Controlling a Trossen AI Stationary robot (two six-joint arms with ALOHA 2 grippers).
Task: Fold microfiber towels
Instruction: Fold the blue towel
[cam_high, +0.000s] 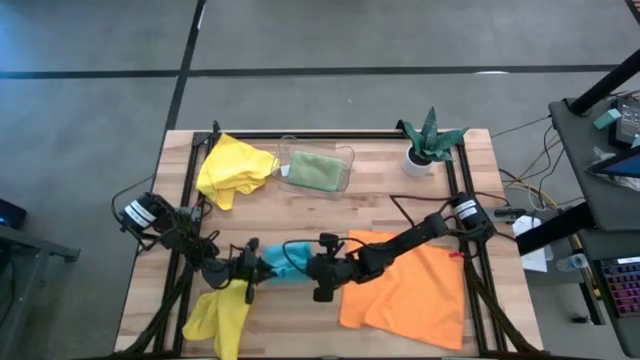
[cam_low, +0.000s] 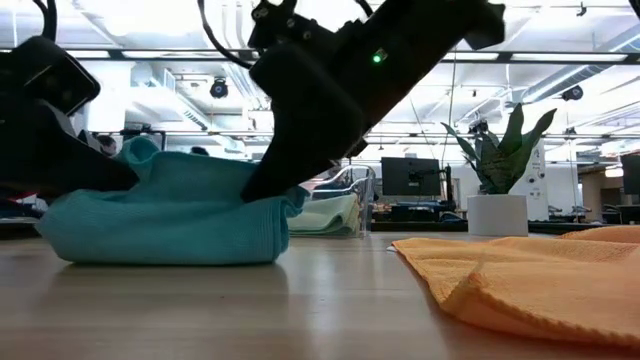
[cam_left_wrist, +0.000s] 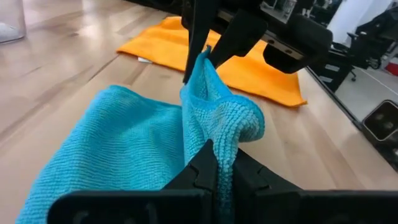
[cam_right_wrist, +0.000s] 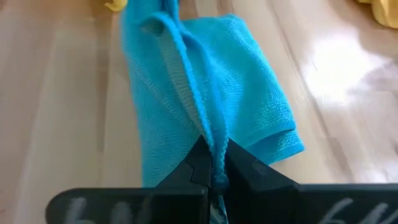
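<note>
**Two pinches on the blue towel: keep the edges matched as the fold is laid**

Low in the middle of the high view, the turquoise towel (cam_high: 283, 262) sits bunched on the wooden surface (cam_high: 330, 215) between both arms. The left gripper (cam_high: 247, 268) holds it from the picture's left, its jaws closed on a ridge of cloth, as the left wrist view shows. The right gripper (cam_high: 322, 270) comes in from the right, and its jaws are likewise clamped on a thin edge of the same towel.

Judging from this, the step in hand is carrying one edge over to make a fold. To do it well, both grippers should probably travel together at equal height, keeping the cloth lightly taut so the held edge stays straight. The edge should then be lowered onto the opposite one before either pinch lets go.

The orange towel (cam_high: 410, 285) lies spread just to the right, so the fold is best set down short of it. A yellow towel (cam_high: 218, 318) lies at lower left, another (cam_high: 235, 170) at upper left. The green towel (cam_high: 314, 170) rests in the clear tray (cam_high: 349, 160).
</note>
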